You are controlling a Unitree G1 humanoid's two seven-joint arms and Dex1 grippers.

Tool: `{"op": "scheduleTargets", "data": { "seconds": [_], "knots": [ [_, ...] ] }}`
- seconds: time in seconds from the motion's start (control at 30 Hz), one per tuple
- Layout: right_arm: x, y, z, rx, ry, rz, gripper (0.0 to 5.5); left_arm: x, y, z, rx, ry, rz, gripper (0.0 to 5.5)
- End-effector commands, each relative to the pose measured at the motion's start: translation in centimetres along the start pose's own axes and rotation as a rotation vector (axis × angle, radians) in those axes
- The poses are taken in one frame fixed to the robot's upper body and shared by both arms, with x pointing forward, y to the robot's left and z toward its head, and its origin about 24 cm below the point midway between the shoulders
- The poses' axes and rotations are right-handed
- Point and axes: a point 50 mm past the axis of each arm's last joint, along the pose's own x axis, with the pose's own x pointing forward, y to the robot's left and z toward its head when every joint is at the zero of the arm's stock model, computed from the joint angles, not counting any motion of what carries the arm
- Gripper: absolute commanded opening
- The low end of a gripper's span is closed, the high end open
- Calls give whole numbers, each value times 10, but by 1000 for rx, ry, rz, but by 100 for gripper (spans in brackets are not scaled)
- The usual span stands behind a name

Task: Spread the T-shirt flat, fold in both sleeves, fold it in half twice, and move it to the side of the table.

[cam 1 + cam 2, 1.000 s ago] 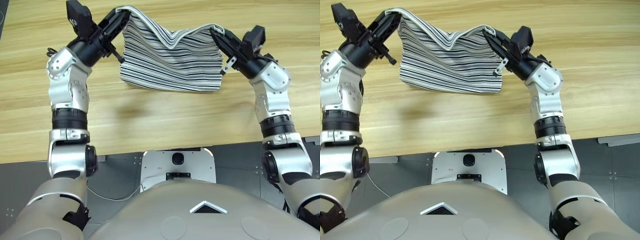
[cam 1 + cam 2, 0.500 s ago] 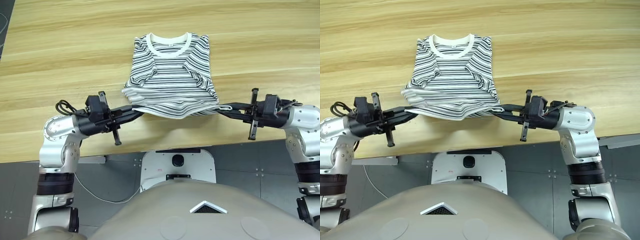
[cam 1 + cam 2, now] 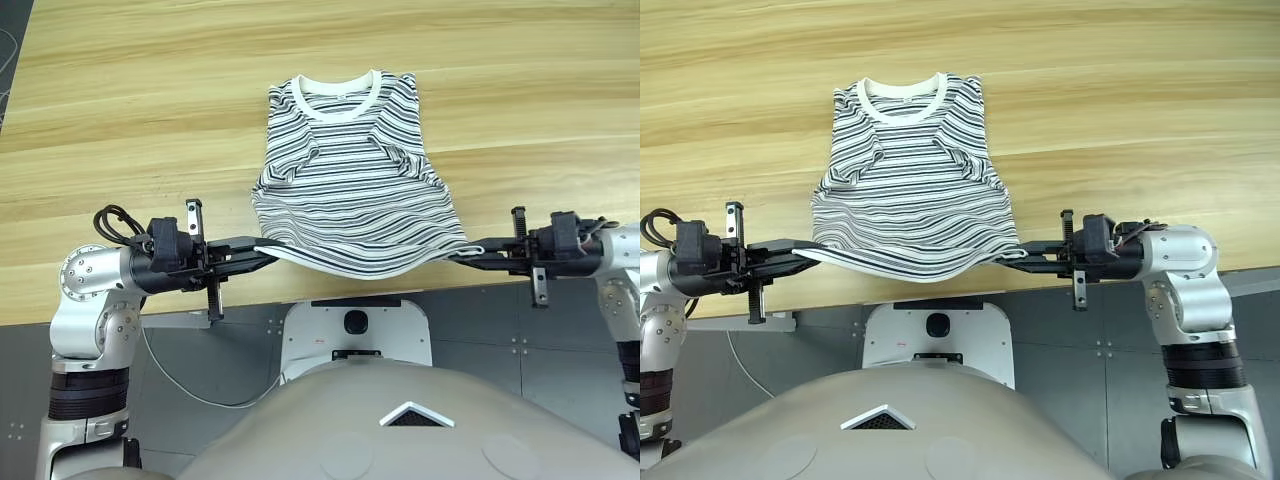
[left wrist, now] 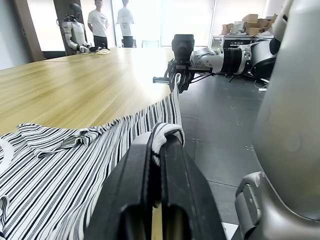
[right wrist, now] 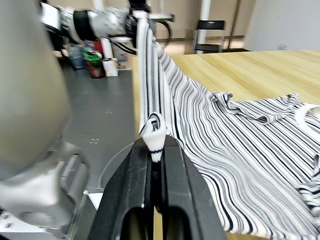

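Observation:
A black-and-white striped T-shirt (image 3: 345, 180) with a white collar lies lengthwise on the wooden table (image 3: 150, 120), collar at the far side. Both sleeves are folded inward over the chest. Its bottom hem is held just inside the table's near edge, stretched between my two grippers. My left gripper (image 3: 262, 250) is shut on the hem's left corner (image 4: 165, 135). My right gripper (image 3: 470, 251) is shut on the hem's right corner (image 5: 155, 131). Both grippers sit just inside the near edge, level with the tabletop.
Bare wood stretches to the left and right of the shirt. A grey floor lies below the near edge. A black cable (image 3: 115, 218) loops by my left wrist.
Both grippers have drawn the hem from the far side, over the shirt, towards me and almost to the near edge. The shirt has unfolded and now lies longer and flatter.

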Motion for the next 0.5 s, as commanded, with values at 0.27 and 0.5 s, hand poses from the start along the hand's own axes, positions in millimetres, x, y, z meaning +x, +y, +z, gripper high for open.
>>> {"op": "scheduleTargets", "data": {
  "seconds": [0.27, 0.5],
  "knots": [
    [1, -5, 23, -41, -69, -27, 10, -1, 1, 18, 56, -26, 25, 10],
    [13, -67, -4, -95, 13, -369, 10, -26, 73, -32, -176, 12, 326, 10]
  ]
}}
